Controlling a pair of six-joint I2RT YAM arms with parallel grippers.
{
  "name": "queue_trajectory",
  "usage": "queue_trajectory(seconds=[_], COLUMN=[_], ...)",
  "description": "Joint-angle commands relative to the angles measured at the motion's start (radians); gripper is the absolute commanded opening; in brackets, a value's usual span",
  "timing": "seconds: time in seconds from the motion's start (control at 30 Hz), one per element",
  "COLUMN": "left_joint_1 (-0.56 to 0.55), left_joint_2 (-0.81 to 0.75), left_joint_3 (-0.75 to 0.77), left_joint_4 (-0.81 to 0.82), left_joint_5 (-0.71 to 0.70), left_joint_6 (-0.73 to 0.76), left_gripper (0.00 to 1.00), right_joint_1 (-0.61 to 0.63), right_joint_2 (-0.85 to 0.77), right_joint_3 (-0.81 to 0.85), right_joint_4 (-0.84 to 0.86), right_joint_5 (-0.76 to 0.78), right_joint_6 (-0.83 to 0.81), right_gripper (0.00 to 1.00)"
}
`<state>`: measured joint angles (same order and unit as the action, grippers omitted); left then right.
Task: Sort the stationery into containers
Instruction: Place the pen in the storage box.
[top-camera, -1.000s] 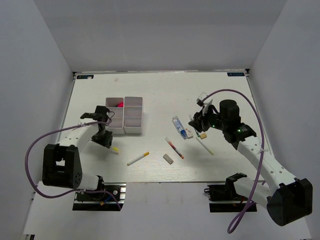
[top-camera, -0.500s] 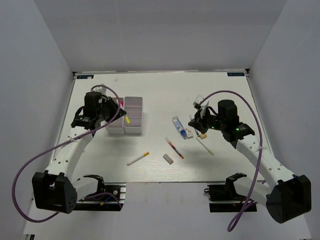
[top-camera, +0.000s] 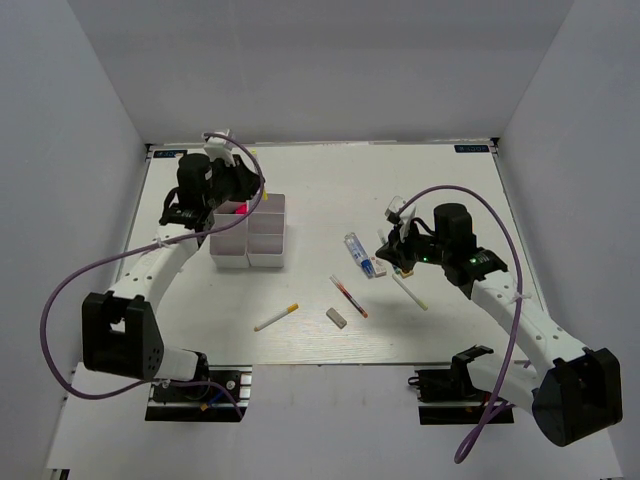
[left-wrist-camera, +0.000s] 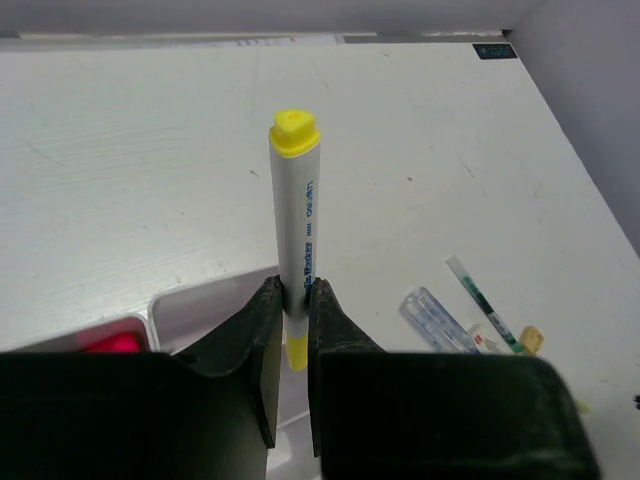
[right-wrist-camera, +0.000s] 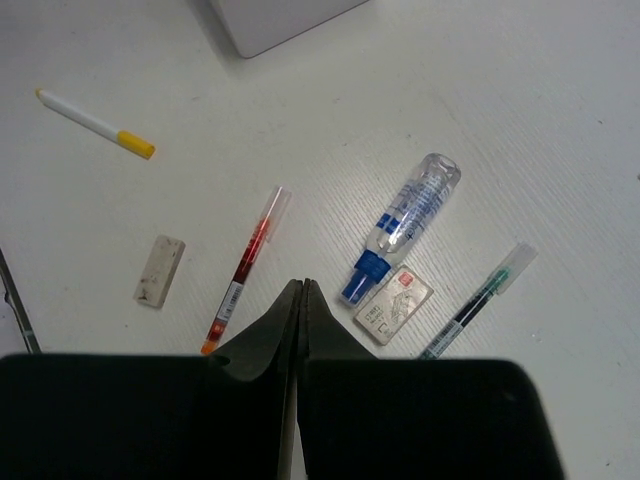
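My left gripper (left-wrist-camera: 290, 300) is shut on a white pen with yellow ends (left-wrist-camera: 296, 215), which stands upright between the jaws. It hangs over the back compartments of the white organizer (top-camera: 266, 258), whose rim (left-wrist-camera: 205, 297) shows just below. A pink highlighter (top-camera: 239, 208) lies in the back left compartment. My right gripper (right-wrist-camera: 301, 290) is shut on nothing, well above the table between a red pen (right-wrist-camera: 246, 266) and a clear blue-capped tube (right-wrist-camera: 405, 224). A beige eraser (right-wrist-camera: 394, 306) and a green pen (right-wrist-camera: 478, 300) lie to its right.
A second white and yellow pen (top-camera: 276, 316) and a grey eraser (top-camera: 336, 317) lie near the table's front edge. The red pen (top-camera: 348, 296) lies between them and the tube (top-camera: 358, 252). White walls close in the table on three sides.
My left arm has lifted the white and yellow pen from the table by the organizer's front left and carried it over the back compartments. My right gripper has shut and barely moved.
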<state>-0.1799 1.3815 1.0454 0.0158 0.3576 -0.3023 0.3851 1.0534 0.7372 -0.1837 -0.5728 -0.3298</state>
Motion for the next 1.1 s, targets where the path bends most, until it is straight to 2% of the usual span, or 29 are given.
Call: queue_trajectory(seconds=[0.0,0.17,0.47,0.73,0.87,1.07], left_joint_1=[-0.019,-0.039,-0.079,-0.122,-0.142,-0.151], left_joint_2=[0.013,0.034,0.088,0.111,0.1,0.123], left_joint_3=[0.031,0.01,-0.008,-0.062,-0.131,-0.122], left_joint_4=[0.064,0.105,0.105,0.17,0.256,0.246], left_joint_5=[-0.075,-0.16,-0.21,-0.267,-0.29,-0.29], left_joint_6=[0.078,0.124,0.164,0.195,0.244,0.324], left_gripper=[0.0,0.05,0.05,0.05,0.04,0.04], right_joint_1=[-0.003,-0.005,-0.005,-0.003,-0.003,-0.018], right_joint_2=[-0.001,0.013,0.033,0.048,0.056,0.059], right_joint_3=[0.001,0.007,0.018,0.03,0.028,0.027], right_joint_4=[0.032,0.038,0.041,0.038,0.038,0.035], right_joint_5=[-0.022,-0.024,-0.027,-0.027,-0.03,-0.033], right_joint_6=[-0.012,-0.012,-0.011,-0.018,-0.02,-0.022], right_gripper=[0.0,0.0,0.0,0.0,0.0,0.0])
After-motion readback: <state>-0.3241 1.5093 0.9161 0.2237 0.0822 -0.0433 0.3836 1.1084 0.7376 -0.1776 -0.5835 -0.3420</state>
